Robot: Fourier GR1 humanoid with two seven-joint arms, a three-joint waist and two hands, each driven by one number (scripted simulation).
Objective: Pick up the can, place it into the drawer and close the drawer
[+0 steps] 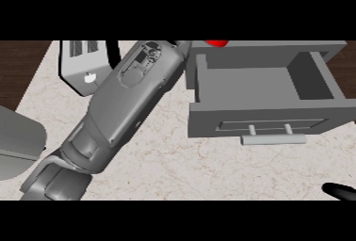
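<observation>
A kitchen worktop: the table (pixel 181 160) has a pale marbled stone top with dark wood showing past its far left corner. At its far right edge stands a grey drawer (pixel 261 89), pulled open, with a bar handle.

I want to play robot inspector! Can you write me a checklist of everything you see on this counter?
Surface: pale marbled counter, dark wood beyond its edge.
Job's things: grey drawer pulled open, nothing visible inside; a red thing peeks behind it, possibly the can.
Clutter: white toaster at the back left; grey object at the left edge.
Hands: left forearm reaches toward the back, hand hidden; right hand barely shows bottom right.
Cables: nothing seen.
Surroundings: nothing seen.
</observation>
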